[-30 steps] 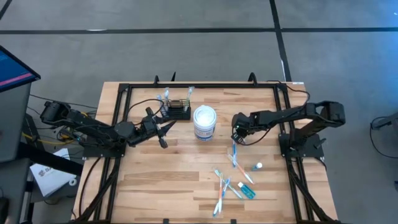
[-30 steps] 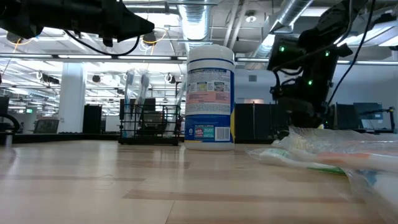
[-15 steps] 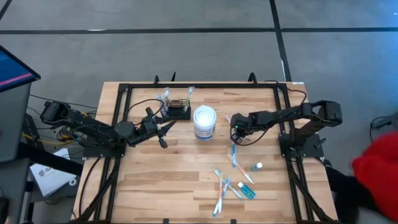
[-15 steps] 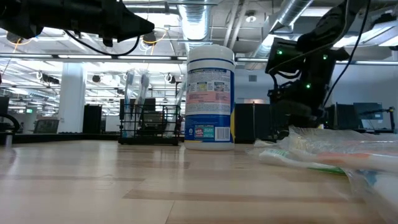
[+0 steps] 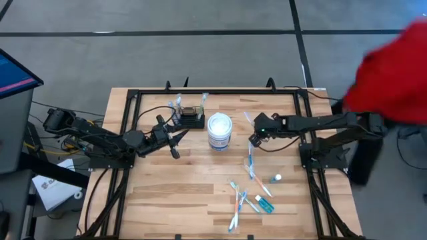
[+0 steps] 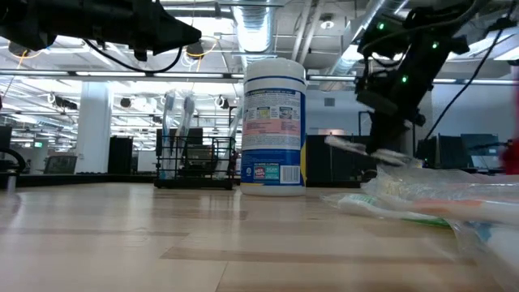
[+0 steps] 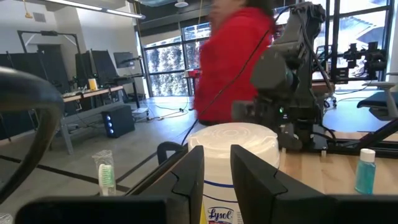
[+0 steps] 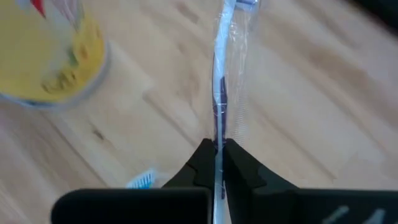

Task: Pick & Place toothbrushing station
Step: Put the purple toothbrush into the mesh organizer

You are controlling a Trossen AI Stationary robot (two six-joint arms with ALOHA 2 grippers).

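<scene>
Left gripper [image 5: 175,139] parked just beside toothbrushing station [image 5: 190,119], jaws narrowly apart, nothing between them; prob. waiting its turn. Station itself: low boxy black wire-mesh rack at table's [image 5: 200,193] far edge, left of white tub [image 5: 219,131], wrapped brushes standing upright in it, so likely the drop-off spot. Tub round, lidded, printed label; smooth plastic. Right gripper [image 5: 256,137] past tub, raised off the wood, jaws pinched tight on wrapped toothbrush [image 8: 222,81] — thin, long, in crinkly clear film, sticking straight out from fingertips. More wrapped brushes [image 5: 243,200] and a small bottle [image 5: 275,179] scattered on near-right planks. Person in red [image 5: 390,73] passing at right edge.
</scene>
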